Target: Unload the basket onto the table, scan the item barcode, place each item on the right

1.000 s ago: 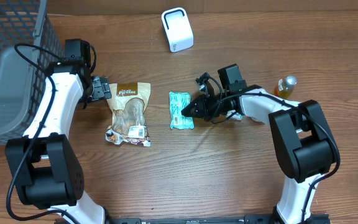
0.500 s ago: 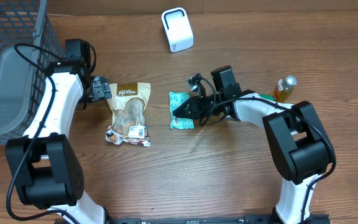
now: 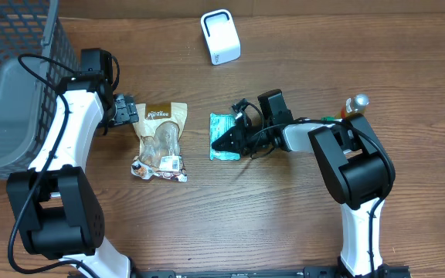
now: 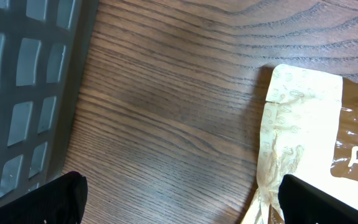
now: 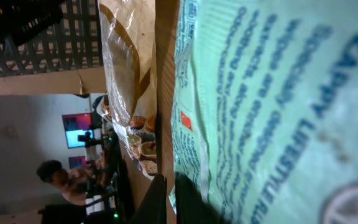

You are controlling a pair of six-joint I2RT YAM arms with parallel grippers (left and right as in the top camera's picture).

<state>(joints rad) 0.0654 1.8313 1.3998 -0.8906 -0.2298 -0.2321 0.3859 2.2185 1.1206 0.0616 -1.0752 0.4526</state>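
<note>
**Right end effector noses at the packet, ready to raise it for the scanner**

Our right end effector is pinched fully closed with nothing visible between its fingers, tips low on the green packet, likely to pry up its flat edge. The packet lies mid-worktop, pale green with dark print, no barcode showing. Our left end effector gapes wide and empty beside the brown snack bag.

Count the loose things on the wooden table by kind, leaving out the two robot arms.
Flat packets: 2 (brown-and-clear snack pouch, pale green plastic packet)
Bottles: 1 (small amber bottle, silver cap)
Scanners: 1 (white box-shaped scanner)
Baskets: 1 (grey plastic mesh basket)
Partly hidden items: 1 (green and white, under the right arm)
Total: at least 6
</note>
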